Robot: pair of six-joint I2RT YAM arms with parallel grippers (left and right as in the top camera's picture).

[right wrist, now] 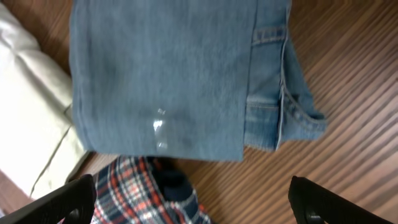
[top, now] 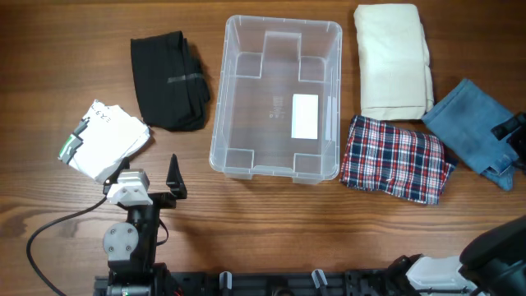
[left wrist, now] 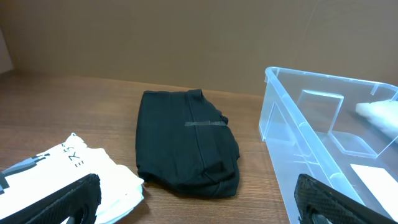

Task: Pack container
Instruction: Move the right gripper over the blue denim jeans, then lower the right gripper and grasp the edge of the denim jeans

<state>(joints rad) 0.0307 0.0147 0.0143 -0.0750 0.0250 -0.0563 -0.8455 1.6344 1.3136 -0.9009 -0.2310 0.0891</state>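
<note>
The clear container [top: 220, 123] stands empty in the middle of the table, a white label on its base; its near wall [left wrist: 292, 124] fills the right of the left wrist view. My left gripper [top: 149, 174] is open well above bare wood, between a white printed garment [top: 103, 140] and the container, and points at a folded black garment [left wrist: 186, 140]. My right gripper [right wrist: 193, 193] is open and holds nothing. It hovers above folded blue denim [right wrist: 168, 74], beside a plaid garment [right wrist: 134, 193]. Only one dark finger of it [top: 508, 130] shows from overhead.
A folded cream garment [top: 393, 62] lies right of the container, with the plaid garment [top: 394, 158] in front of it and the denim [top: 468, 127] at the far right. The black garment [top: 168, 80] lies left of the container. Arm bases line the table's front edge.
</note>
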